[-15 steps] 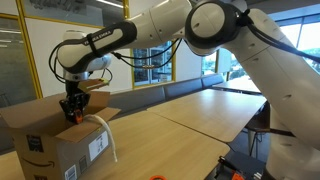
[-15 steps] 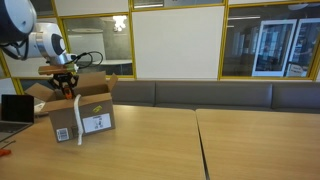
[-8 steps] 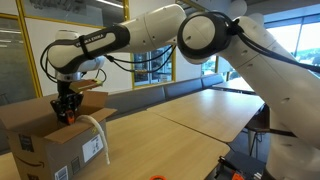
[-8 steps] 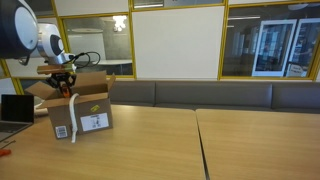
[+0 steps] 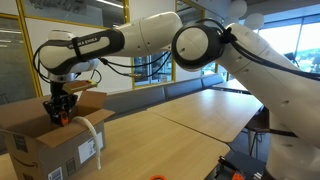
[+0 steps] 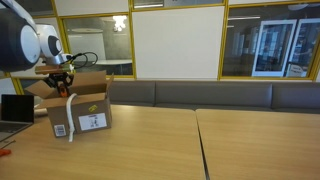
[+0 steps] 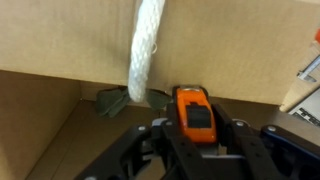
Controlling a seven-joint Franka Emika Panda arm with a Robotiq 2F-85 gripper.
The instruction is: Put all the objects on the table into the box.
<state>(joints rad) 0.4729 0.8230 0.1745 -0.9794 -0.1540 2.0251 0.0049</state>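
Note:
The brown cardboard box (image 5: 40,150) stands on the tan table (image 5: 170,135), flaps open; it also shows in an exterior view (image 6: 88,112). My gripper (image 5: 60,112) is down in the box opening, shut on a small orange-red item with a black top (image 7: 193,105). In the wrist view my gripper (image 7: 197,128) is inside the box. The white rope (image 7: 145,50) hangs over the box wall and down its outside (image 5: 95,135), (image 6: 68,125). A dark greenish lump (image 7: 110,100) lies on the box floor beside the rope.
A laptop (image 6: 14,108) sits on the table beside the box. A small orange thing (image 5: 157,177) lies near the table's front edge. A padded bench (image 6: 200,95) runs behind the table. Another table (image 5: 215,105) adjoins.
My gripper has moved a little sideways with the orange-red item. The white rope has shifted along with the box.

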